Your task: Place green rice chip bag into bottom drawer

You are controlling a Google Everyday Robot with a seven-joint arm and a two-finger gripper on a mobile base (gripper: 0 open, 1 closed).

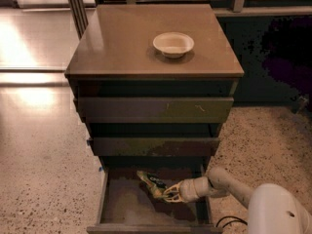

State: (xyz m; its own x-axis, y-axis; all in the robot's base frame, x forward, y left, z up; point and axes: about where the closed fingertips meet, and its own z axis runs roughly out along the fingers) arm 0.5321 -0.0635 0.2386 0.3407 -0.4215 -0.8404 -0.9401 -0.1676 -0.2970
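Note:
The bottom drawer (124, 206) of the dark brown cabinet is pulled open, and its flat floor shows. The green rice chip bag (149, 181) hangs tilted just above the back part of the drawer floor. My gripper (168, 193) reaches in from the right, inside the drawer, and is shut on the bag's right end. The arm (229, 182) runs back to the lower right.
A round cream bowl (173, 44) sits on the cabinet top (117, 38). The top drawer (151, 109) and middle drawer (151, 146) stick out slightly above the open one. My white body (275, 211) is at the lower right. Speckled floor (44, 165) lies around the cabinet.

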